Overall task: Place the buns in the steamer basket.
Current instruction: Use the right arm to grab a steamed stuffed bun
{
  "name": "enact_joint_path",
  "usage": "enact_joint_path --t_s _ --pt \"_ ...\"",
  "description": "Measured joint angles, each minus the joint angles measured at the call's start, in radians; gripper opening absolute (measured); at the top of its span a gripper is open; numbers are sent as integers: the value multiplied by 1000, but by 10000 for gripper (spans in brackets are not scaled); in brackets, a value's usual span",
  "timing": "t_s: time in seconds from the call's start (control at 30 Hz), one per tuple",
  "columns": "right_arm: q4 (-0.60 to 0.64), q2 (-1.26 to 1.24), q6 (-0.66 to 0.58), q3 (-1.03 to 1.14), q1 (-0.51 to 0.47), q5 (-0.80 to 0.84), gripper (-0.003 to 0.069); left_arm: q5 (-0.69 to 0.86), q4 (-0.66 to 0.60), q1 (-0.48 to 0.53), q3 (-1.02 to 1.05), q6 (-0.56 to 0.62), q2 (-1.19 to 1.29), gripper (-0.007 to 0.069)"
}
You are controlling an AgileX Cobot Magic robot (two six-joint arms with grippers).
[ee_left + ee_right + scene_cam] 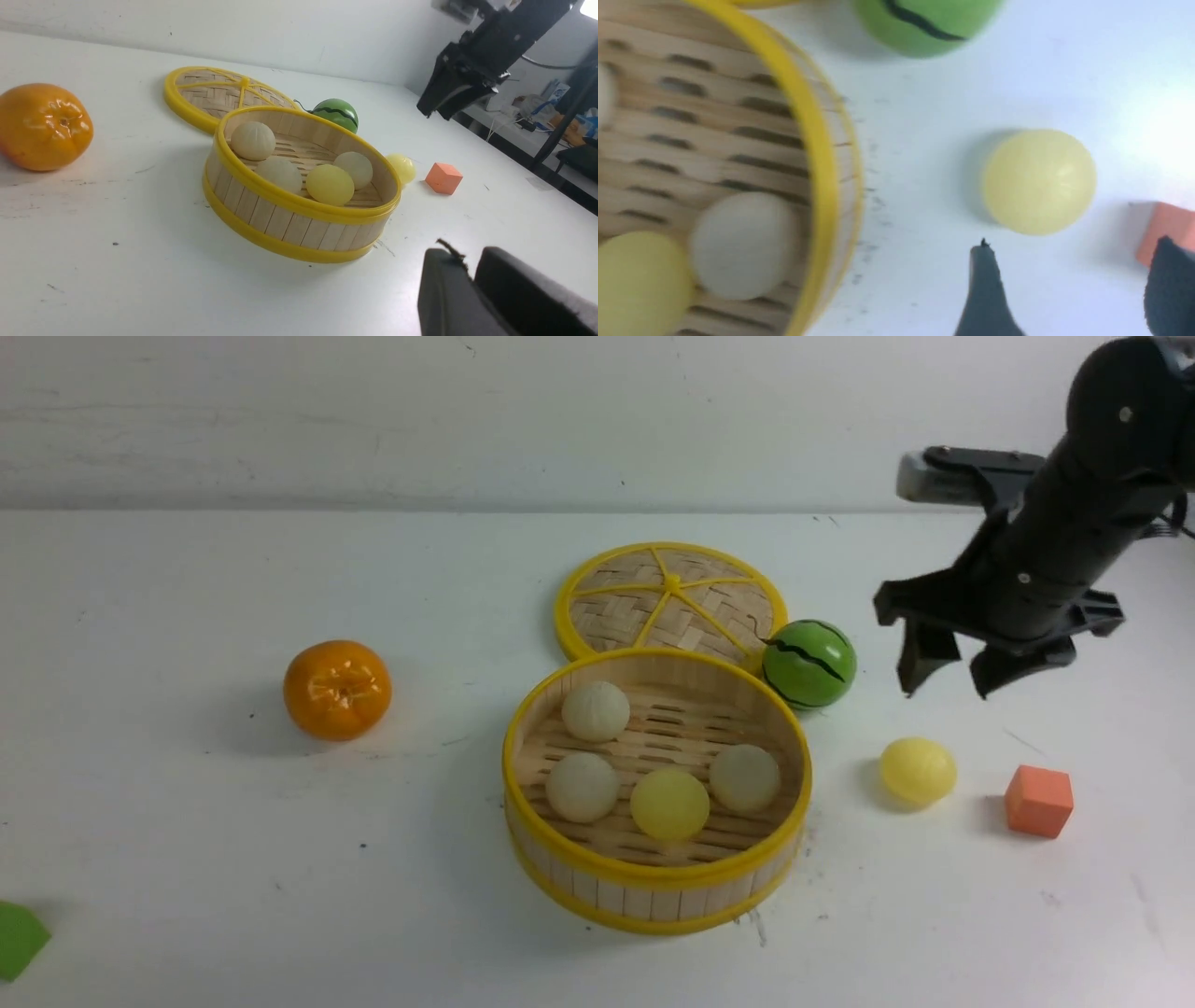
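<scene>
- No writing, label, brand, number or sign can be read anywhere in these views.
- The clutter beyond the table's far edge is too blurred to read.

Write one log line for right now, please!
basket: four buns | last bun: on table | right gripper: open, empty | left gripper: slightly open

Three off-white buns (596, 710) (583, 787) (744, 777) and two pale yellow buns (669, 804) (918, 771), five in all. One steamer basket (653, 875), one woven lid (672, 597), one orange (337, 690), one green striped ball (808, 664), one orange-red cube (1038, 801), and one flat green piece (17, 938) at the near left corner of the worktop (187, 859).
</scene>
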Motion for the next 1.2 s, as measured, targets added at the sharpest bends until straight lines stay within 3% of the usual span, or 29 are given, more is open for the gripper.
enact_joint_path --t_s 0.23,1.03,1.2 --pt "13 106 -2 11 -16 -78 268 0 0 0 0 0 0 100" --pt "23 174 -7 11 -19 -135 238 0 -1 0 0 0 0 103" --pt "23 174 -15 11 -19 -141 141 0 -1 0 0 0 0 106"
